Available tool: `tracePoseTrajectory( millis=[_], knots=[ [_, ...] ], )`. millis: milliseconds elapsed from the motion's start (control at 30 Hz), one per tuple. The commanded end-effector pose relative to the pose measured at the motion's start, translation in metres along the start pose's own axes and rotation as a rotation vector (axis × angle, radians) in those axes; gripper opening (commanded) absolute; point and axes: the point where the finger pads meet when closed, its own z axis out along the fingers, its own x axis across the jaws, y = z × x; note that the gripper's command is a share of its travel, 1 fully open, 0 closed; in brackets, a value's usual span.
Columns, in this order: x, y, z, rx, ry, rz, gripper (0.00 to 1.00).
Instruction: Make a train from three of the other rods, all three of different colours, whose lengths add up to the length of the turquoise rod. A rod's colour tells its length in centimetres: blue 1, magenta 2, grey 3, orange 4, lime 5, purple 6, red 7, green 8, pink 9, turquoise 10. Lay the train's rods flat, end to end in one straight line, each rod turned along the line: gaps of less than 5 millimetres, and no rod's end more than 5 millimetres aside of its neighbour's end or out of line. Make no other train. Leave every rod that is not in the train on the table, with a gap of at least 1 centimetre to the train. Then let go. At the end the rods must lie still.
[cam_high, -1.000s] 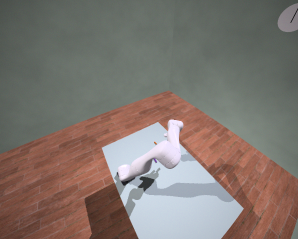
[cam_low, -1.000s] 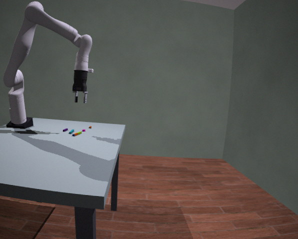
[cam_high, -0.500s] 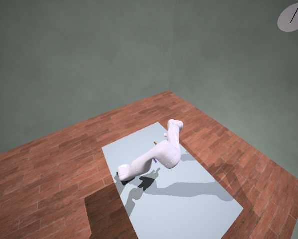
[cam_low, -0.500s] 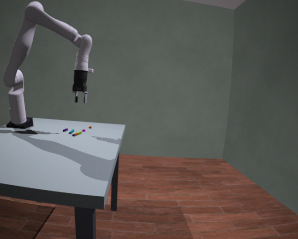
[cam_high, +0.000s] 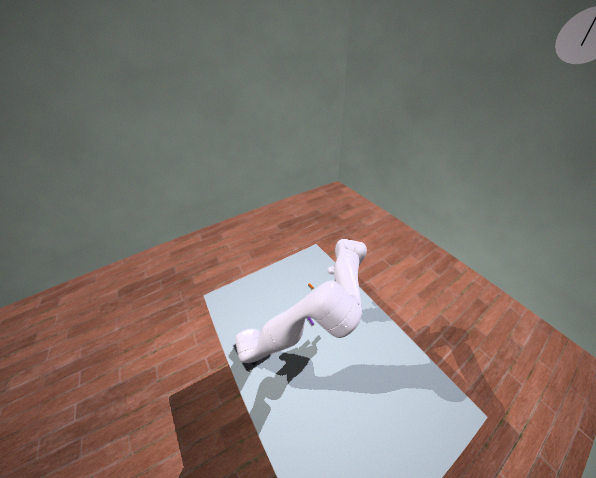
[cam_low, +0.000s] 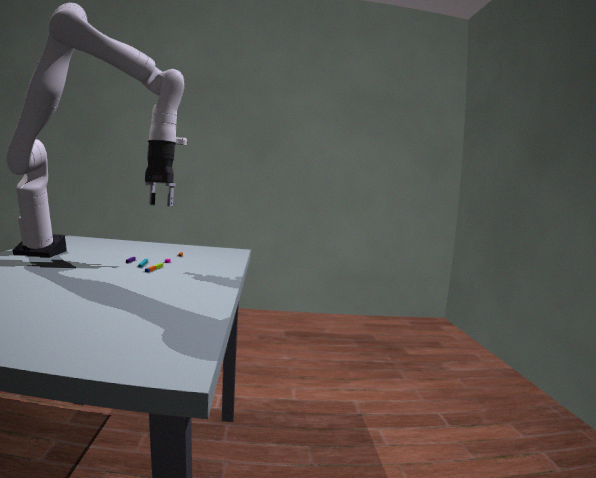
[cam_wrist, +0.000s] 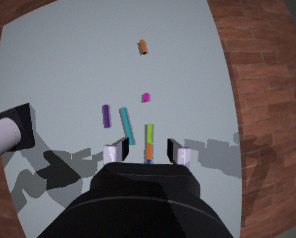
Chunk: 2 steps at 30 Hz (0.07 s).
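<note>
The claw (cam_low: 162, 201) hangs wide and empty high above the counter (cam_low: 125, 320), apparently clear because the blue, orange (cam_wrist: 149, 151) and lime rods (cam_wrist: 149, 133) already lie end to end.

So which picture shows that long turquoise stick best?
The wrist view: the turquoise rod lies in plain sight, full length, just ahead of the open pincer. The exterior view shows it small and foreshortened. In the top view the arm hides it.
</note>
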Motion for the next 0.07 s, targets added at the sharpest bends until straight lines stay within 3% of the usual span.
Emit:
tracePoseTrajectory(
  millis=[0,33],
  knots=[
    [0.0004,-0.0002,-0.0008,0.000,0.002,0.000,1.00],
    [0.0004,-0.0002,-0.0008,0.000,0.002,0.000,1.00]
  ],
)
